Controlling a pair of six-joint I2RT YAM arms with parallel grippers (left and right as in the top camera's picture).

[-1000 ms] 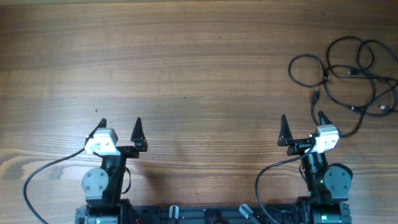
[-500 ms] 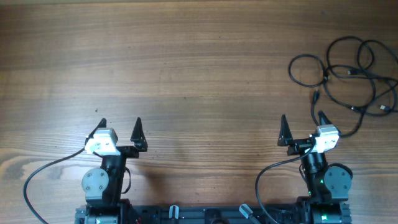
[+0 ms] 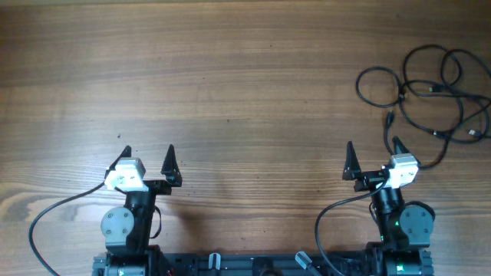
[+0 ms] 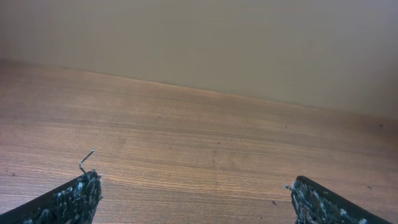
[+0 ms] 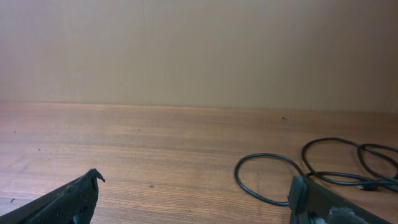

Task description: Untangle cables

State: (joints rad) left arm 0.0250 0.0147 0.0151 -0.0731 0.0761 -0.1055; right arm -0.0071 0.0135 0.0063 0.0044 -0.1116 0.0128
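Observation:
The cables [image 3: 430, 92] are thin black cords looped over one another at the table's far right, with small plug ends showing among the loops. Several loops of the cables [image 5: 267, 177] show in the right wrist view, just beyond my right fingertip [image 5: 305, 190]. My right gripper [image 3: 374, 150] stands open near the front edge, a short way in front of the tangle, with nothing between its fingers. On the left, my left gripper [image 3: 148, 153] is open too and holds nothing, far from the cords. In the left wrist view only bare wood lies between its fingertips [image 4: 87, 186].
The wooden table [image 3: 230, 84] stretches wide between and beyond the arms. Thick black arm cables [image 3: 54, 218] trail at the front by both bases. A plain wall rises behind the table's far edge [image 4: 249, 96].

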